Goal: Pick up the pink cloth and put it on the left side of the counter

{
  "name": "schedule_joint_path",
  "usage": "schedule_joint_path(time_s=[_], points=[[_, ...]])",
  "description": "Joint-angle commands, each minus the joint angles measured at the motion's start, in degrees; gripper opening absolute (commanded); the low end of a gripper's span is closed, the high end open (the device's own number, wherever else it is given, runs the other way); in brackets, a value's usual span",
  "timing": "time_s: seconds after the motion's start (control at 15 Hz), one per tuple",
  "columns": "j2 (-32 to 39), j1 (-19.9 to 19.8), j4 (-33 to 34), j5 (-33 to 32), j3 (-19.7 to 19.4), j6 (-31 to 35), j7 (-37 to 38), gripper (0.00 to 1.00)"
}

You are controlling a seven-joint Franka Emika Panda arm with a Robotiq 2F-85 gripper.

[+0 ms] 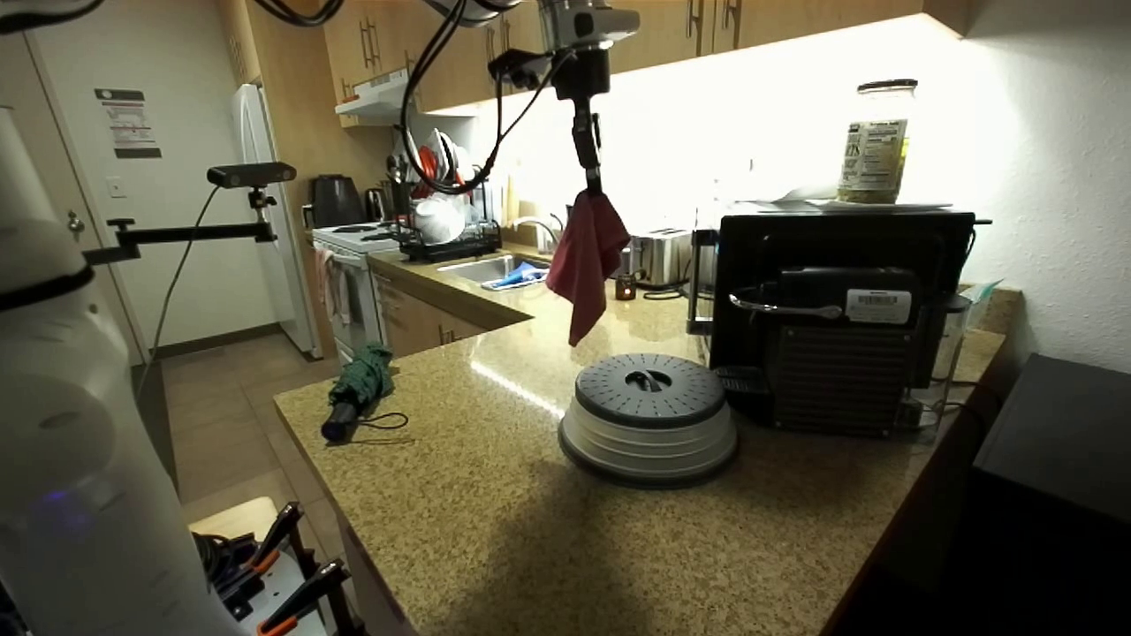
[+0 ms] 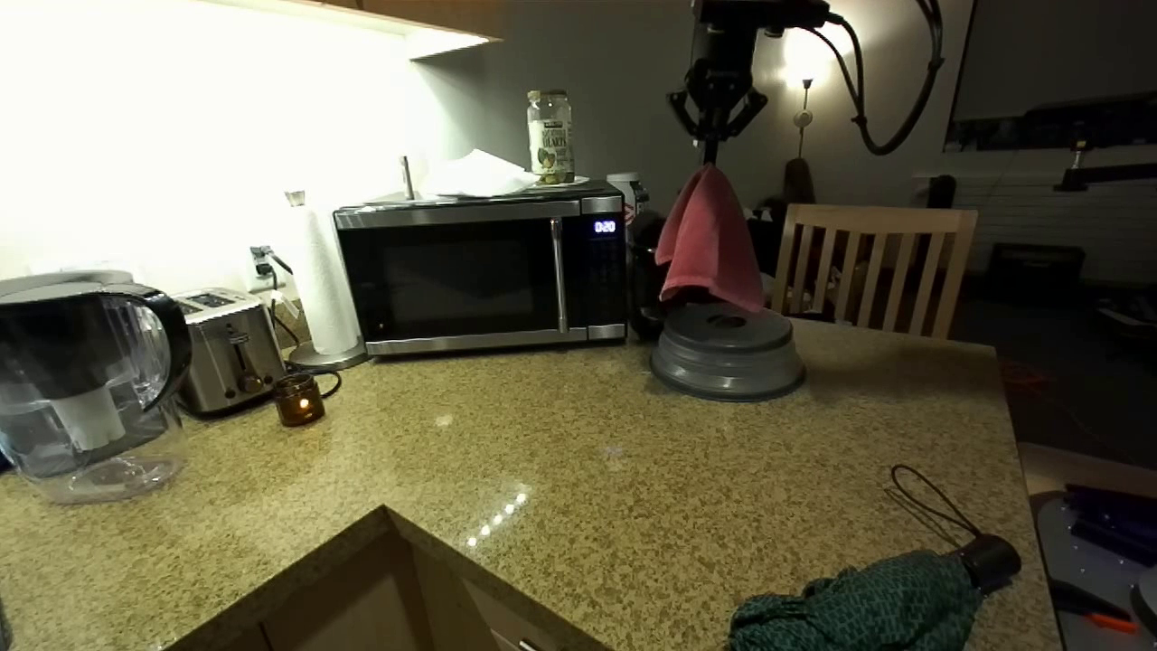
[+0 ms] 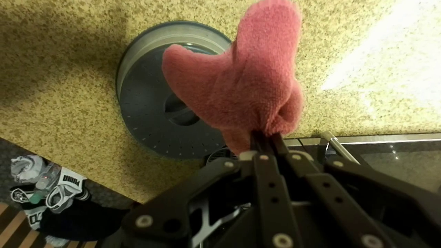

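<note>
The pink cloth (image 1: 587, 265) hangs in the air below my gripper (image 1: 594, 185), pinched at its top and draping in loose folds. In an exterior view the cloth (image 2: 710, 240) dangles from the gripper (image 2: 710, 159), in line with the round grey cover. Seen from the wrist, the gripper (image 3: 266, 137) has its fingers drawn together on a gathered bit of the cloth (image 3: 255, 79); the fingertips are partly covered by fabric. The speckled tan counter (image 1: 459, 495) lies underneath, with a gap between it and the cloth's lowest corner.
A round grey cover (image 1: 649, 420) stands on the counter beside the black coffee machine (image 1: 835, 371). A folded green umbrella (image 1: 360, 384) lies near the counter's edge. The microwave (image 2: 479, 271), toaster (image 2: 230, 353), small candle jar (image 2: 298, 400) and water pitcher (image 2: 86, 389) line the back.
</note>
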Motion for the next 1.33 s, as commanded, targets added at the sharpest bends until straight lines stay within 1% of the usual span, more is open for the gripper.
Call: schedule_joint_path(time_s=[0.0, 0.27, 0.4, 0.73, 0.93, 1.27], points=[[-2.35, -1.37, -3.43, 1.98, 0.18, 2.15, 0.95, 0.04], [-1.21, -1.19, -2.44, 1.86, 0.8, 0.58, 0.45, 0.04], [-2.65, -2.39, -7.32, 1.82, -0.48, 3.82, -4.12, 0.05], [-1.34, -3.24, -10.84, 2.3, -1.39, 7.03, -9.56, 0.04], [0.05, -2.44, -11.12, 1.11, -0.41, 7.44, -12.4, 0.04], [2.8, -0.58, -9.02, 0.32, 2.04, 7.52, -15.98, 0.05]])
